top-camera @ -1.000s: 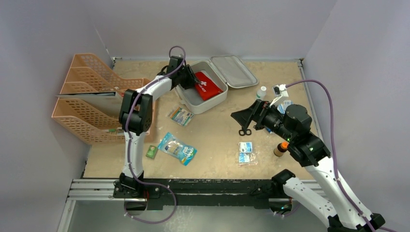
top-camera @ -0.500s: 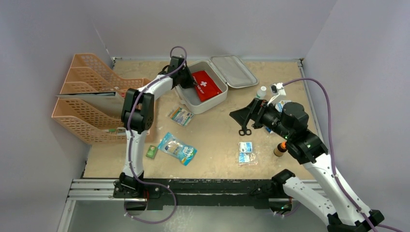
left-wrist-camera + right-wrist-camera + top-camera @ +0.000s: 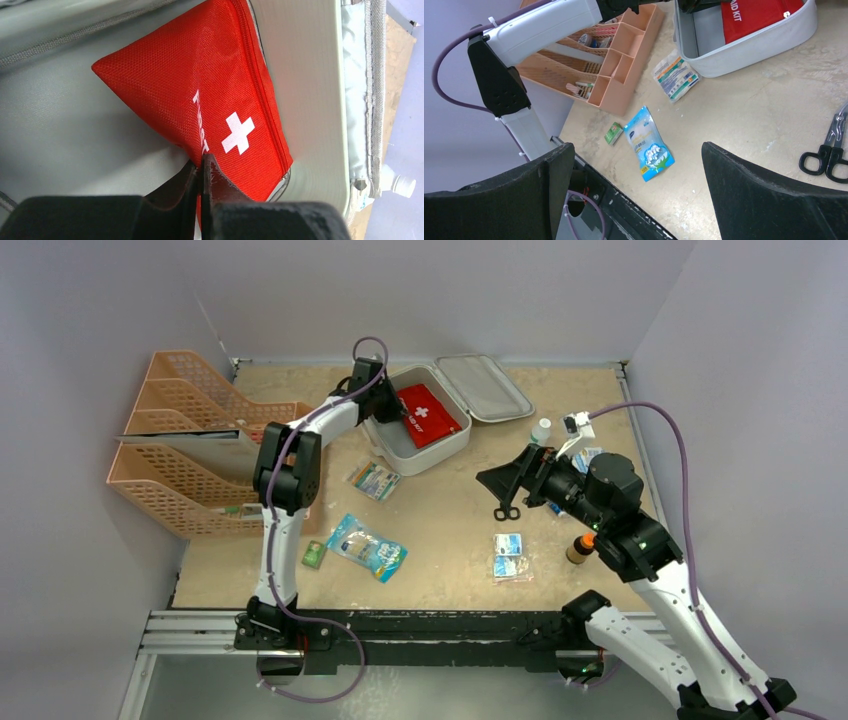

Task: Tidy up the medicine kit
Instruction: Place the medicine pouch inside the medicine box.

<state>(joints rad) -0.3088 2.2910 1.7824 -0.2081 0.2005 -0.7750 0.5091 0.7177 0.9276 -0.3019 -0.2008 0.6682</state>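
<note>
well, my left gripper (image 3: 202,168) has its two black fingers pressed together on the lower edge of the flat red woven-fabric pouch (image 3: 200,95) with the white cross. only a thin sliver of cloth shows between the pads. the pinch is that shallow, so i judge the fabric could slide out if i tug or twist.

the pouch sits inside the medicine kit (image 3: 432,458), the pale grey soft-shell case at the far middle of the table, with its hinged zip lid (image 3: 485,387) laid open behind it. the pouch is not flat: it leans tilted against the inner wall (image 3: 305,75), one corner close to the rim. if i let go now it may stay propped there, taking up floor space and perhaps fouling the lid later. pushing it down hard could also shove the light case along the table.

my right gripper (image 3: 636,167) hangs spread wide and empty above the table, near the black-handled steel scissors (image 3: 830,150). a blue-and-white plastic packet (image 3: 649,145) and other packets and bottles lie loose on the wood. a low sweep of that arm could knock them out of reach.
</note>
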